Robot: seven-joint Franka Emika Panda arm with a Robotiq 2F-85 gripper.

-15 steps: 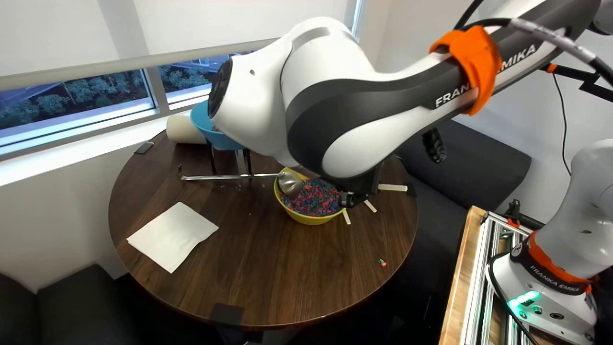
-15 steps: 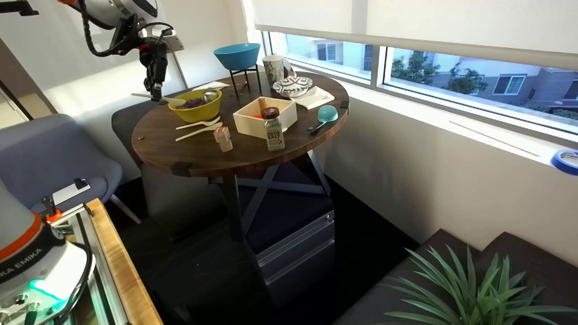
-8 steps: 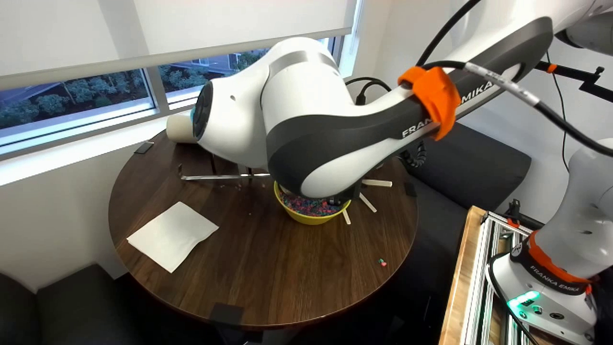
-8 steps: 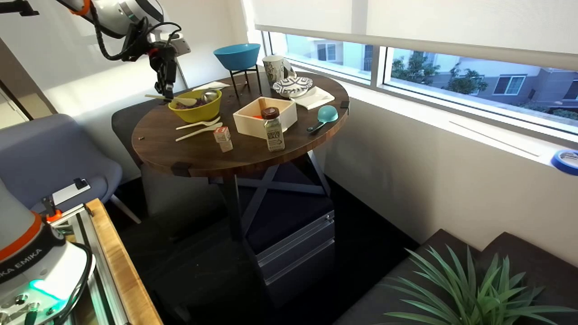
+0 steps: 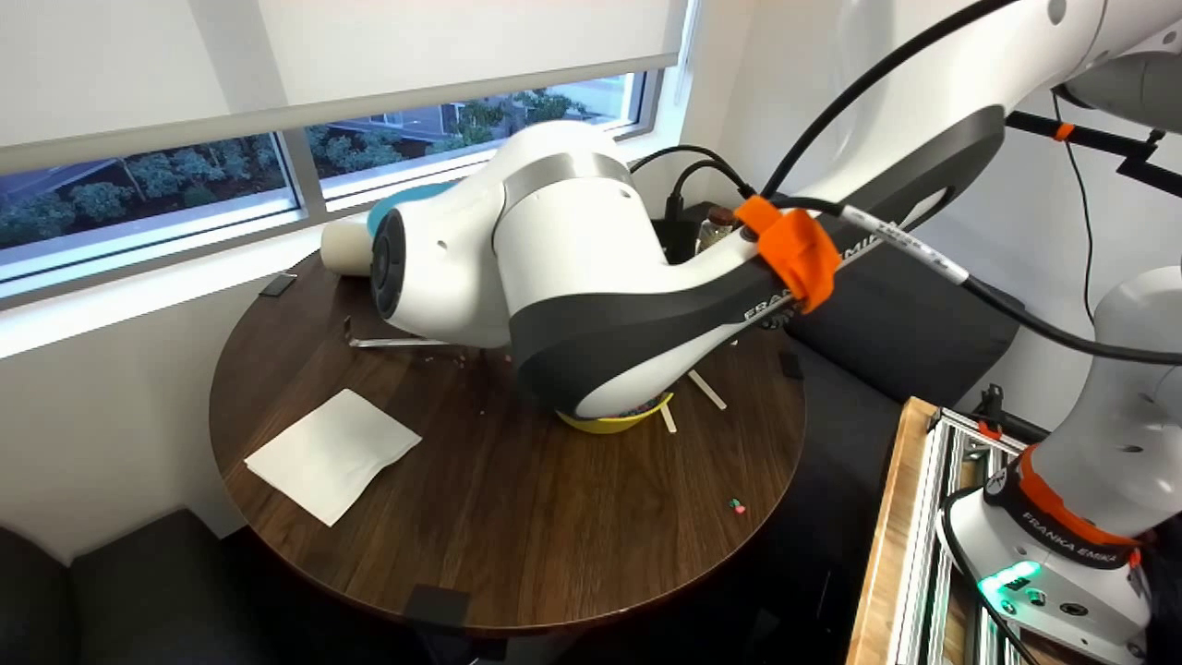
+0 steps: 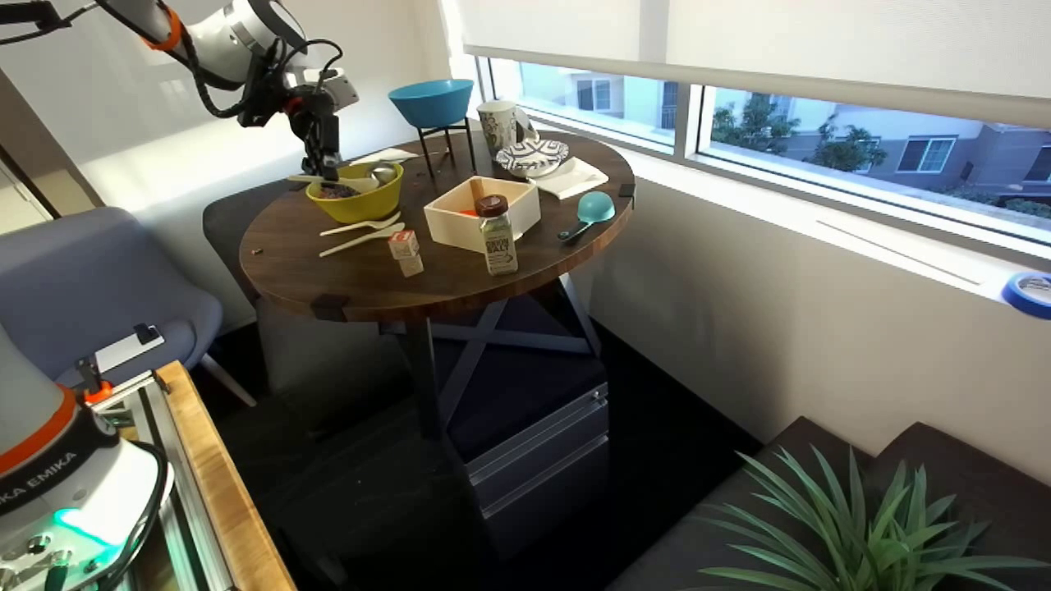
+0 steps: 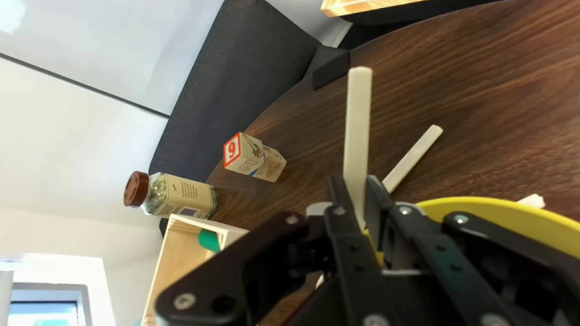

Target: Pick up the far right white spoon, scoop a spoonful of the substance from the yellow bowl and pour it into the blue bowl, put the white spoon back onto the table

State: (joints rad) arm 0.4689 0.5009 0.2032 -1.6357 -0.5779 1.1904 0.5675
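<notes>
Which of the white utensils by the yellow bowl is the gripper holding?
The white spoon with its handle clamped in the gripper, its head over or in the yellow bowl. The other two white utensils lie on the table.

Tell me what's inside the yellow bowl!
Tiny coloured pieces, plus a metal ladle's scoop. The white spoon blocks part of the view; pieces hide the bottom of the yellow bowl.

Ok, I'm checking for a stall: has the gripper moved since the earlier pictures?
Yes, rightward in an exterior view: the gripper hung left of the unmoved yellow bowl a second ago; its lower end now overlaps the bowl's left part.
</notes>
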